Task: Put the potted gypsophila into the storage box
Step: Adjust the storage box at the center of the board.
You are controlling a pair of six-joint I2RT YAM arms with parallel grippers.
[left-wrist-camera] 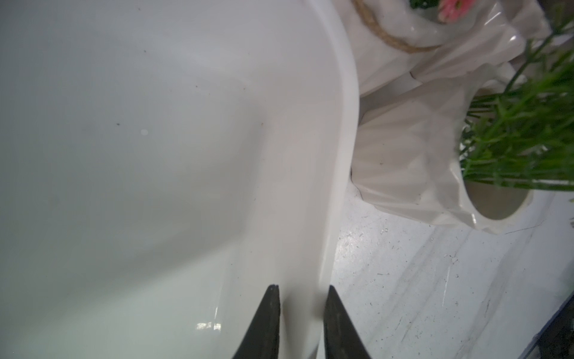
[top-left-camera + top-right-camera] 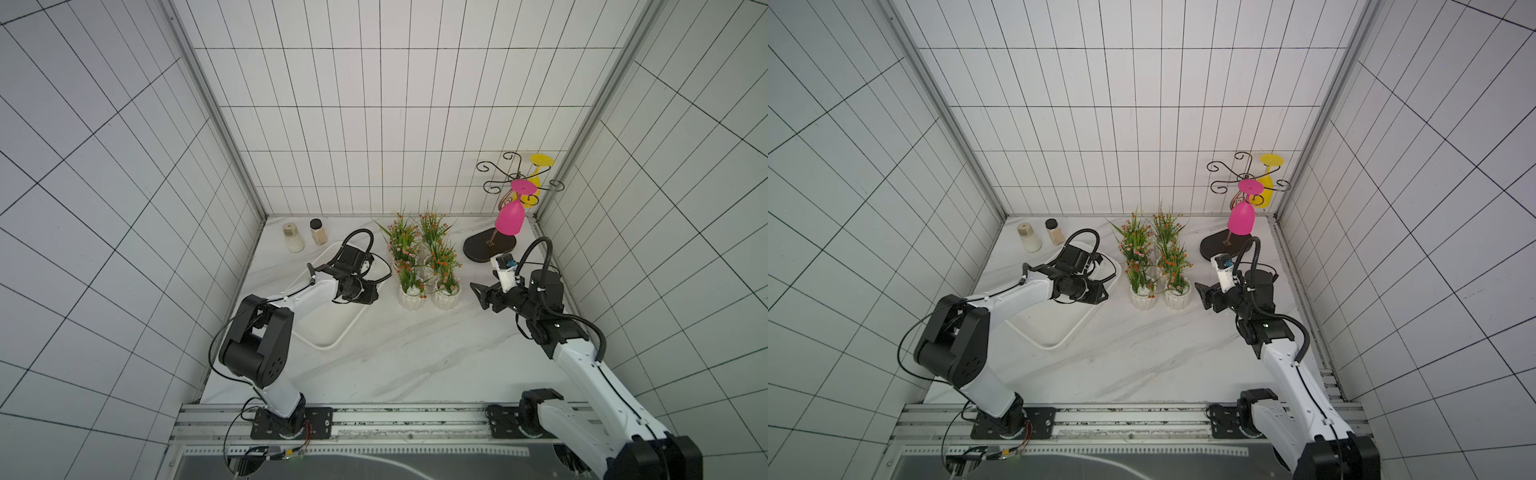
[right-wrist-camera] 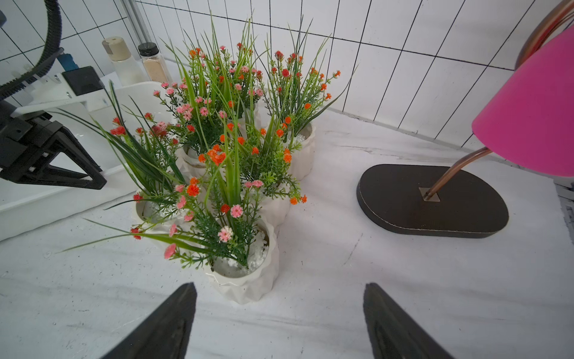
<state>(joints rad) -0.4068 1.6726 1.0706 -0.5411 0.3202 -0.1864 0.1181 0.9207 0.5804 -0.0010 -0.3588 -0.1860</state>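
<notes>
Left claw: the left claw (image 1: 302, 289) is pinched narrow on the rim of the storage box (image 2: 330, 328), one finger inside the wall and one outside.
Right claw: the right claw (image 3: 279, 284) is spread wide and holds nothing.
Key relation: the potted gypsophila (image 2: 419, 266) stands in a tight cluster at the centre of both top views, between the box to the left and the right claw to the right.
Nearest pot: the nearest pot (image 3: 245, 279) sits lower centre in the right wrist view, straight ahead of the spread fingers and not yet between them.
Axis: the pots are upright, sprigs rising. The box lies aslant.
Nearer arm: both are close, but only the right is free.
Box contents: no pot shows inside.
Pot contents: green sprigs, pink or orange flowers, white pebbles.
Jars: two jars (image 2: 305, 236) at upper left, away from the cluster.
</notes>
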